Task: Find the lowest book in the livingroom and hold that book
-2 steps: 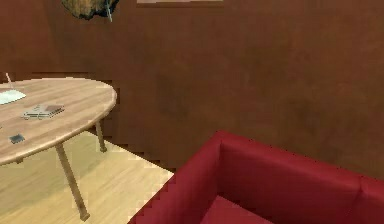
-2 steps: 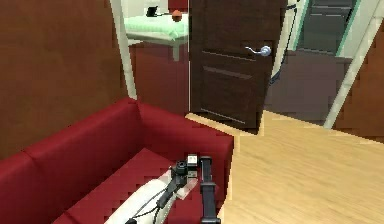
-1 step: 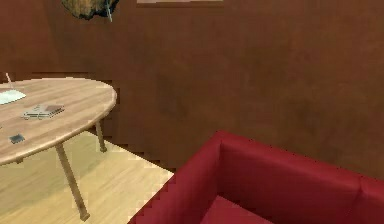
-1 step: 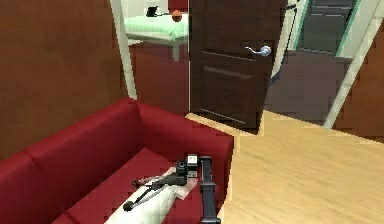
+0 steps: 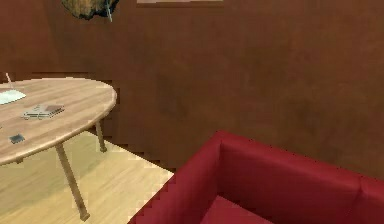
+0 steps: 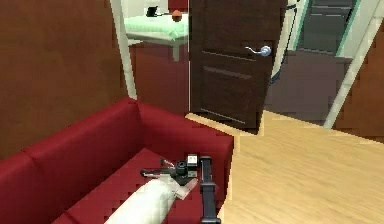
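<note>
walls: dark brown wall [image 5: 250, 70] | floor: light wooden floor [image 5: 110, 185] | furniture: round wooden table [image 5: 85, 100] on slanted legs, close to the wall; red sofa [image 5: 280, 180] near it | door: dark brown door [image 6: 228, 80] with a silver handle [image 6: 262, 49]

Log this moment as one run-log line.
fingers at red sofa, by white object | held: cannot tell | wooden table: flat grey item

Flat grey thing [image 5: 43, 112] on table [image 5: 85, 103], perhaps book
</note>
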